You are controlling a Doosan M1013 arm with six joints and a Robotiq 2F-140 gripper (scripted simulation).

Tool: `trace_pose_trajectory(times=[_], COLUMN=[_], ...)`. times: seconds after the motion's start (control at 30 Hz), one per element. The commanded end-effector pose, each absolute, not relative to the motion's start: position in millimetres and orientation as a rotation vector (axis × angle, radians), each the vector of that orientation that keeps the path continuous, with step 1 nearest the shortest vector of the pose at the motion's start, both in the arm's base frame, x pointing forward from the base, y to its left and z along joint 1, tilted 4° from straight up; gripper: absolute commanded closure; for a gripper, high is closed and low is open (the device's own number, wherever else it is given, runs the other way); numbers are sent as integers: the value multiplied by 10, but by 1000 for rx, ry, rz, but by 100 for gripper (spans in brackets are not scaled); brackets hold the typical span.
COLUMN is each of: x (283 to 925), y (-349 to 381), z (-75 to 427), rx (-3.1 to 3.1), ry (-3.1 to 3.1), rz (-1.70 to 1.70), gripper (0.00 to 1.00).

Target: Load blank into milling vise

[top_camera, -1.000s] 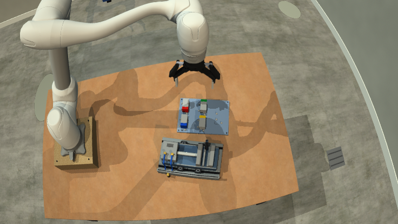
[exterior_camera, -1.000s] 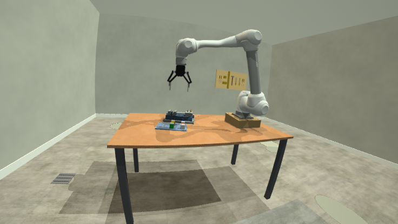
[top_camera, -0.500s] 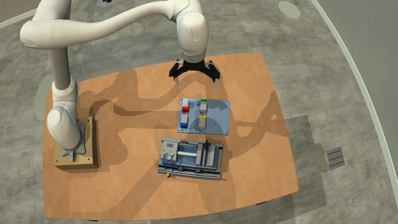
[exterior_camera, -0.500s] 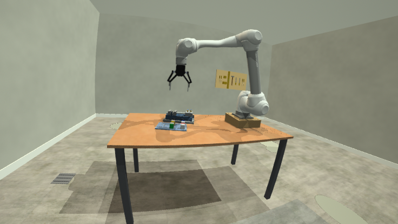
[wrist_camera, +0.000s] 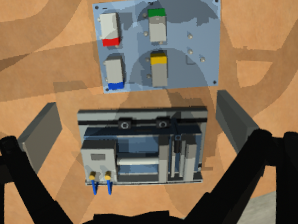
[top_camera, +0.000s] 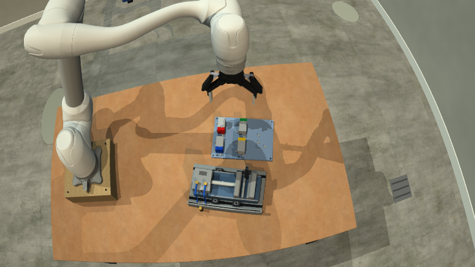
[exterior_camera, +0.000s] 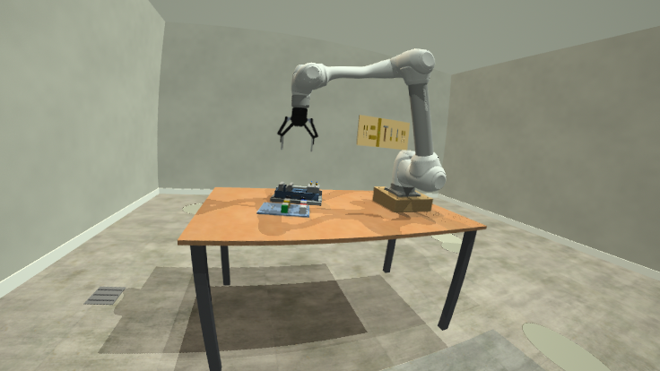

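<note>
The red-ended blank [top_camera: 221,126] lies on the blue infeed plate [top_camera: 241,136] at its far left; in the wrist view [wrist_camera: 109,28] its red end points toward the vise. The blue-ended [top_camera: 219,144], green-ended [top_camera: 242,126] and yellow-ended [top_camera: 241,145] blanks lie on the same plate. The milling vise [top_camera: 228,187] stands in front of the plate, and nothing lies between its jaws [wrist_camera: 168,156]. My gripper [top_camera: 232,99] [exterior_camera: 296,143] is open and empty, high above the table over the plate and vise.
The arm's base stands on a wooden block [top_camera: 90,172] at the table's left. Blue hoses [top_camera: 200,192] run from the vise's left end block. A tan sign [exterior_camera: 383,132] hangs behind the arm.
</note>
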State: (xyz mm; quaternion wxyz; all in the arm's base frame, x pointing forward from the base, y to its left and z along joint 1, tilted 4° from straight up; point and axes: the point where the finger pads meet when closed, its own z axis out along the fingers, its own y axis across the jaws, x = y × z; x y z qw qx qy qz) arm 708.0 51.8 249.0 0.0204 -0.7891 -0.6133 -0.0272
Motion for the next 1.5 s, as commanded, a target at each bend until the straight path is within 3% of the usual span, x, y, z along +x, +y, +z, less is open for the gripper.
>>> trace_pose_trajectory(times=[0.0, 1.47], x=[7079, 6757], y=[520, 278], z=[2492, 2473], rx=[-2447, -2447], ry=[-1902, -1902], rz=[-85, -84], gripper=[0, 0])
